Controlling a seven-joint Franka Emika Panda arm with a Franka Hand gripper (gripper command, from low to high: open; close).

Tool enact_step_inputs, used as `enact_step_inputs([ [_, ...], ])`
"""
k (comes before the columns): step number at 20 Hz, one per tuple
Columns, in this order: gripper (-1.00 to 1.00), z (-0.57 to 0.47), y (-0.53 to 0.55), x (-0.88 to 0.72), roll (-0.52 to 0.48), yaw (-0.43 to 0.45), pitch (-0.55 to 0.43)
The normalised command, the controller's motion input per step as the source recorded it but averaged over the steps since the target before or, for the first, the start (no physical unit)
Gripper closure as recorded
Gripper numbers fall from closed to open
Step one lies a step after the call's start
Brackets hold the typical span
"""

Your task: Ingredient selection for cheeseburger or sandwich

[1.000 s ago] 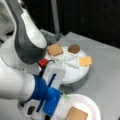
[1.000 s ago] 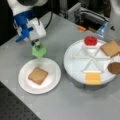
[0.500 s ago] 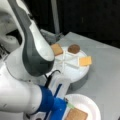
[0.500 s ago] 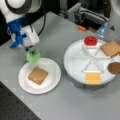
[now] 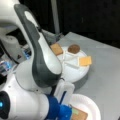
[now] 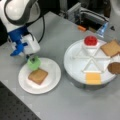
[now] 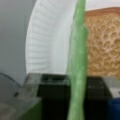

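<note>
Holding lettuce [image 6: 33,63], pincer [image 6: 32,60] over bread slice [image 6: 38,76].

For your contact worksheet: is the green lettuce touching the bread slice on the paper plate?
Cannot tell. In a front view the lettuce, held by the gripper, overlaps the bread slice's corner over the paper plate; the wrist view shows no plain gap.

Arm [image 5: 37,67]: glossy white shells, dark grey joint band, blue wrist section [image 6: 18,41], black cable.
</note>
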Motion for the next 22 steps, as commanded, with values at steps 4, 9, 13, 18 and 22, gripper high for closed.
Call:
enact_step_inputs([
  [4, 1.0, -0.1, -0.21, 0.3, 0.195, 0.144, -0.104],
  [9, 1.0, -0.07, -0.17, 0.29, 0.188, 0.137, -0.101],
  [13, 1.0, -0.11, -0.12, 0.3, 0.201, 0.158, -0.12],
  [18, 1.0, -0.11, -0.13, 0.27, 0.169, 0.153, -0.11],
  [22, 1.0, -0.05, -0.17, 0.22, 0.119, 0.128, -0.078],
])
